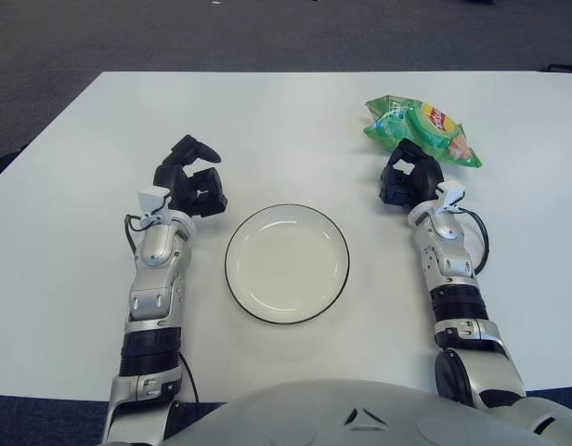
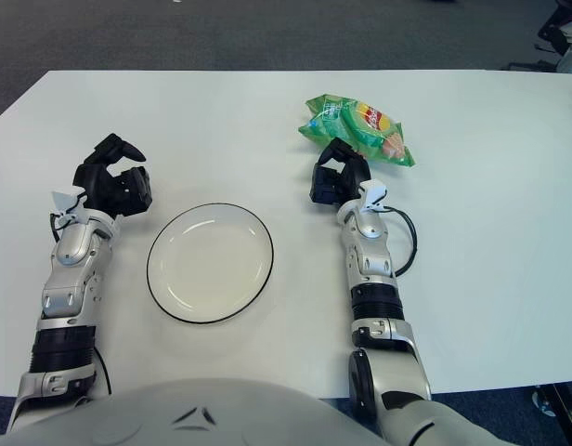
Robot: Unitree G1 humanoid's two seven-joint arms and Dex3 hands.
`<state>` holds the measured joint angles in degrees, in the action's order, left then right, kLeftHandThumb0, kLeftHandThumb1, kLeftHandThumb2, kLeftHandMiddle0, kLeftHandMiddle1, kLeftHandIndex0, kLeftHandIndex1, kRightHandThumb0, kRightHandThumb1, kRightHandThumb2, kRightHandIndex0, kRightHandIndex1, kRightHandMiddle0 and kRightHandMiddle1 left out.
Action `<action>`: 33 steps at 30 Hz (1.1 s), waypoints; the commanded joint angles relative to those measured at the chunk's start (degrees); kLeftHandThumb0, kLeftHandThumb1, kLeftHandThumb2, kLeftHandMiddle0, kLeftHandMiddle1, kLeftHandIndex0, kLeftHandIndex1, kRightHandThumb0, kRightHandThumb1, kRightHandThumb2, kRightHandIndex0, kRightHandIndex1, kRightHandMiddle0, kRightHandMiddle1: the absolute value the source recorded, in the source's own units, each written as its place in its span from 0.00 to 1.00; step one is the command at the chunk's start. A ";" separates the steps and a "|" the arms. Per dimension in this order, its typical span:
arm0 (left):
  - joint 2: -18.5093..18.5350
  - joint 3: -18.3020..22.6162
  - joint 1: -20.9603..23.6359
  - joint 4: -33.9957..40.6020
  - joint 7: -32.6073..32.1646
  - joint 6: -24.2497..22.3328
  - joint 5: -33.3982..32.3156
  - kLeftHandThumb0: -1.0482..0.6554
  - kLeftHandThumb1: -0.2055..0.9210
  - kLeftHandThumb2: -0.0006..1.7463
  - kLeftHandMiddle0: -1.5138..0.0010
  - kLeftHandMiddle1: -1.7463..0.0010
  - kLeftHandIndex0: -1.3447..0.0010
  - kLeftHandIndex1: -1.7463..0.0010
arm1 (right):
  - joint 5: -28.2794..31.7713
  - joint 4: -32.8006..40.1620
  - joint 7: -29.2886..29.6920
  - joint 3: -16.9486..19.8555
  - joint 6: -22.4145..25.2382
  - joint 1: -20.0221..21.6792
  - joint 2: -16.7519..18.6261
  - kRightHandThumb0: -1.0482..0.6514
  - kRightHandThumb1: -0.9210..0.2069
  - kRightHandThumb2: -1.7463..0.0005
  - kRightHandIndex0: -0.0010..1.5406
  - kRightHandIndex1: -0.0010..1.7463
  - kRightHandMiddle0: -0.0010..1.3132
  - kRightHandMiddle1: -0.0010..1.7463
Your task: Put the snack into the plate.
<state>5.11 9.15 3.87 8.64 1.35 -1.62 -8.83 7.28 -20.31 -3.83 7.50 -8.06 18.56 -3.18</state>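
Surface (image 1: 295,111): white tabletop, wide, w/ dark carpet beyond its far edge.
Left arm: silver forearm reaching fwd from the robot's body along the left side of the surface.
Left hand (image 1: 189,184): black, three-finger, just left of the plate and a bit further back. Fingers (image 1: 195,149) loosely curled, tips apart, nothing between them. Can't tell if it touches the surface.
Plate (image 1: 287,264): round, white w/ thin dark rim, flat on the surface at centre, between the two arms. Nothing in it.
Right arm: silver forearm w/ a black cable looped beside the wrist, reaching fwd on the right of the plate.
Right hand (image 1: 409,177): black, just behind and right of the plate, right up against the near edge of the snack. Fingers (image 2: 335,153) bent and parted, reaching at the bag's near-left edge; not closed around it. Whether tips actually touch the bag can't be made out.
Snack (image 1: 423,129): green crinkly bag w/ red-yellow logo, lying flat on the surface at far right, behind the right hand, well apart from the plate. Not in the plate yet.
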 commanded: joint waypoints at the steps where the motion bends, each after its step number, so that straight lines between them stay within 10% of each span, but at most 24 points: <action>1: -0.73 0.36 -2.98 -1.21 -0.04 -0.49 -0.26 0.33 0.46 0.76 0.17 0.00 0.54 0.00 | -0.29 -2.48 0.41 0.03 -0.42 -4.06 1.00 0.30 0.66 0.15 0.82 1.00 0.56 1.00; 33: -1.32 0.49 -2.96 -1.50 -1.31 -0.73 0.67 0.33 0.45 0.77 0.16 0.00 0.53 0.00 | -9.74 3.61 7.93 -1.15 -6.68 -4.82 -0.95 0.31 0.63 0.17 0.76 1.00 0.53 1.00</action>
<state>4.97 9.54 3.95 8.64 0.85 -1.98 -8.51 0.18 -17.79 2.02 6.70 -13.69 17.98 -3.94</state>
